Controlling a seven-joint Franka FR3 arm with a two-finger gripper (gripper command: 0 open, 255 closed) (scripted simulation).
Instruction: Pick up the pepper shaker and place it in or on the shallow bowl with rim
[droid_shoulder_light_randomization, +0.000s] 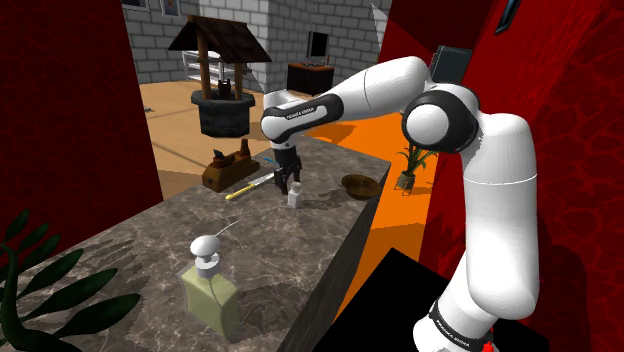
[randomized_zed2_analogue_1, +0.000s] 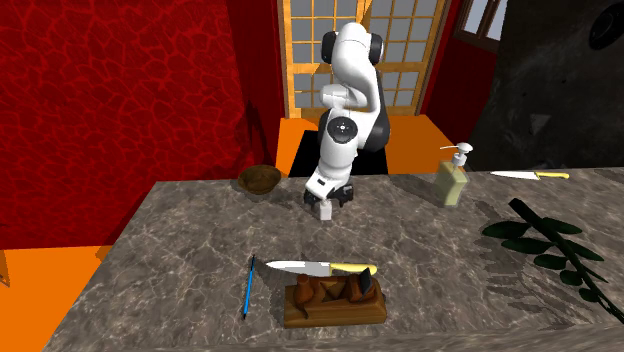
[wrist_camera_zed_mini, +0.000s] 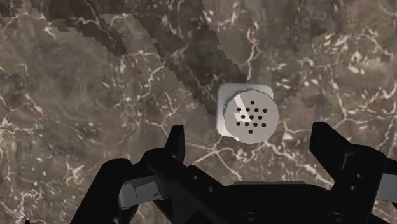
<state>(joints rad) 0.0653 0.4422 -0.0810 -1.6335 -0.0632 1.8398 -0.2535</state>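
At the shoulder view's lower left, dark green pointed plant leaves (droid_shoulder_light_randomization: 50, 290) against the end of the grey-brown white-veined marble counter (droid_shoulder_light_randomization: 150, 250); next along, a pale green square soap bottle (droid_shoulder_light_randomization: 210, 285) with a white pump top, upright on the stone; farther on, a brown carved wooden block (droid_shoulder_light_randomization: 228, 168) with a yellow-handled steel knife (droid_shoulder_light_randomization: 250, 185) just beside it; then the all-black two-finger gripper (droid_shoulder_light_randomization: 290, 183), pointed straight down from the white arm (droid_shoulder_light_randomization: 350, 95) and hanging just over the small white square-bodied pepper shaker (droid_shoulder_light_randomization: 294, 197); stands upright on the marble near the counter's middle, well apart from the soap bottle; to the right of that, near the counter's corner, the shallow brown rimmed bowl (droid_shoulder_light_randomization: 361, 185), near the shaker but not touching it. From the wrist view, the shaker's round top with its dark holes between the black fingers (wrist_camera_zed_mini: 176, 143); spread wide, one to each side, touching neither side, clasping nothing. In the second exterior view, left to right: bowl, a thin blue pen (randomized_zed2_analogue_1: 248, 287) lying beside the block, shaker beneath the gripper, soap bottle, and a second yellow-handled knife (randomized_zed2_analogue_1: 530, 175) at the counter's far side, above the leaves.
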